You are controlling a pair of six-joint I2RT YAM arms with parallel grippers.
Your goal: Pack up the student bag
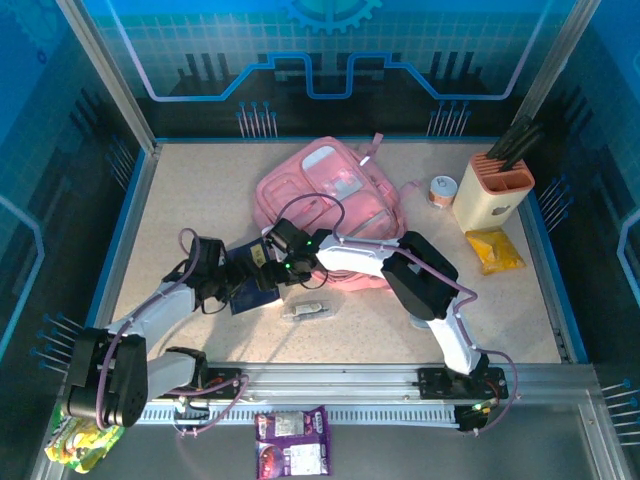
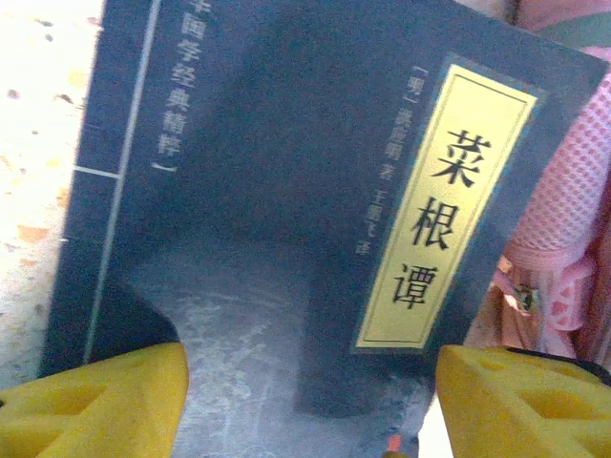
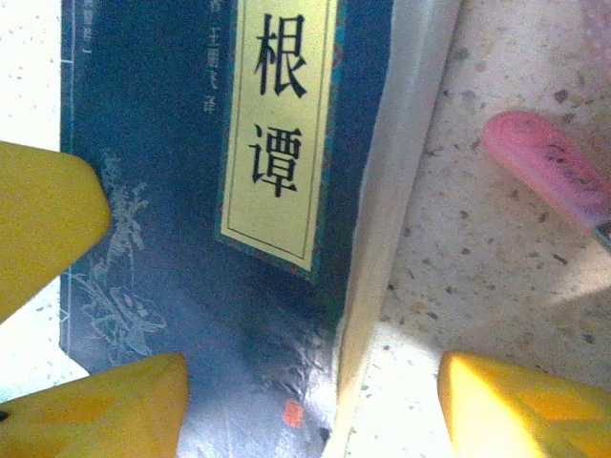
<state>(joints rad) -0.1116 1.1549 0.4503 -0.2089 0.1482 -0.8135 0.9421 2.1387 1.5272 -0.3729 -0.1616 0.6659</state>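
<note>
The student bag (image 1: 325, 200) is a soft pink backpack lying flat at the middle back of the table; its mesh side shows at the right of the left wrist view (image 2: 573, 210). A dark blue book (image 1: 250, 292) with a yellow title label lies on the table just in front of the bag's left corner. My left gripper (image 1: 238, 280) hovers close over the book (image 2: 286, 191), open (image 2: 310, 410). My right gripper (image 1: 272, 262) is also open (image 3: 310, 410), its fingers astride the book's (image 3: 172, 191) page edge, one over the cover and one over bare table.
A small silvery item (image 1: 307, 311) lies near the book. At the back right stand a beige holder (image 1: 495, 195), a small can (image 1: 442, 190) and a yellow packet (image 1: 493, 250). A pink strip (image 3: 544, 167) lies beside the book. A purple packet (image 1: 293, 443) sits below the rail.
</note>
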